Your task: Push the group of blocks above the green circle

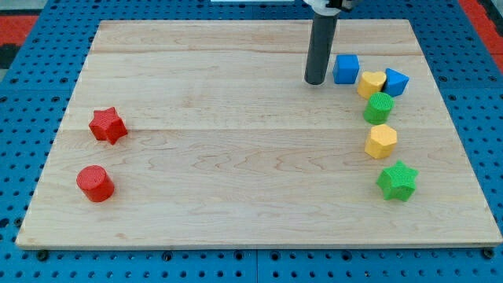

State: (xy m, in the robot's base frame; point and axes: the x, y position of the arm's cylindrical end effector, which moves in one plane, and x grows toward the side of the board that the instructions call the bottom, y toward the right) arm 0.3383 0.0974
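Note:
My tip (pixel 315 80) rests on the board near the view's top, just left of a blue cube (pixel 346 69). Right of the cube lie a yellow heart (pixel 371 82) and a blue block (pixel 396 81), packed close together. The green circle (pixel 378 107) sits directly below the yellow heart, touching it. Below the circle are a yellow hexagon (pixel 381 141) and a green star (pixel 397 181). The tip is up and to the left of the green circle, a small gap from the blue cube.
A red star (pixel 108 125) and a red circle (pixel 95 183) lie at the view's left. The wooden board (pixel 236 157) sits on a blue pegboard surface; its right edge is near the block column.

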